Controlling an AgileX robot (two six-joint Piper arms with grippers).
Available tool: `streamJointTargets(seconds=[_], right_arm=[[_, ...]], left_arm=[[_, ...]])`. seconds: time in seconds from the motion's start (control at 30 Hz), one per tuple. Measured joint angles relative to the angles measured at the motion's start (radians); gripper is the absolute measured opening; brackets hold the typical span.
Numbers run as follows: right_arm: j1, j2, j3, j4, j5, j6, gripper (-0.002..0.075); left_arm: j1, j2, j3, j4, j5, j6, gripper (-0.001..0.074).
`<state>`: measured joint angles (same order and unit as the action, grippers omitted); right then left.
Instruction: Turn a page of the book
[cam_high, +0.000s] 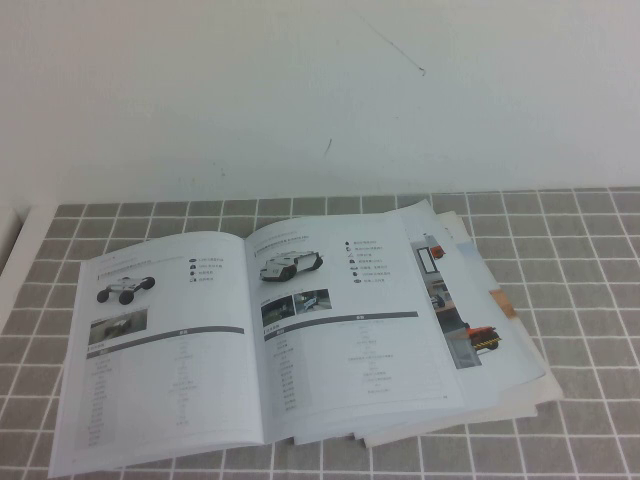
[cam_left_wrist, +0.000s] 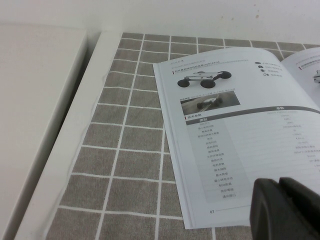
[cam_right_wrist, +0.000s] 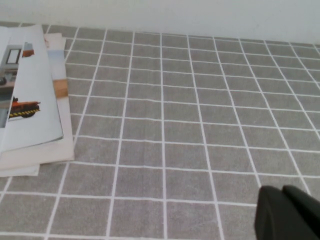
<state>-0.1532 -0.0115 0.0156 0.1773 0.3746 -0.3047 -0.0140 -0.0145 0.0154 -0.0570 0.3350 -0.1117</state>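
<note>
The book (cam_high: 250, 330) lies open on the tiled cloth, showing two white inner pages with small vehicle photos and tables. Its left page also shows in the left wrist view (cam_left_wrist: 240, 125). The cover leaf with the robot-lab photo shows at the book's right side. Neither arm shows in the high view. My left gripper (cam_left_wrist: 280, 186) is shut and empty, hovering in front of the book. My right gripper (cam_right_wrist: 282, 192) is shut and empty over bare cloth, well to the right of the papers.
Fanned-out brochures and sheets (cam_high: 480, 320) stick out from under the book's right side and also show in the right wrist view (cam_right_wrist: 30, 100). The grey tiled cloth (cam_high: 580, 300) covers the table. A white ledge (cam_left_wrist: 40, 100) borders the cloth's left edge.
</note>
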Motion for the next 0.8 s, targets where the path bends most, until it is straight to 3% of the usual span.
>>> streamJointTargets(seconds=[0.27,0.8], right_arm=[[0.098,0.000,0.000,0.000,-0.001,-0.002,-0.0003],[0.102,0.000,0.001,0.002,-0.004,-0.002,-0.0003]], left_arm=[[0.000,0.000,0.000,0.000,0.000,0.000,-0.0004],[0.000,0.000,0.000,0.002,0.000,0.002,-0.0004]])
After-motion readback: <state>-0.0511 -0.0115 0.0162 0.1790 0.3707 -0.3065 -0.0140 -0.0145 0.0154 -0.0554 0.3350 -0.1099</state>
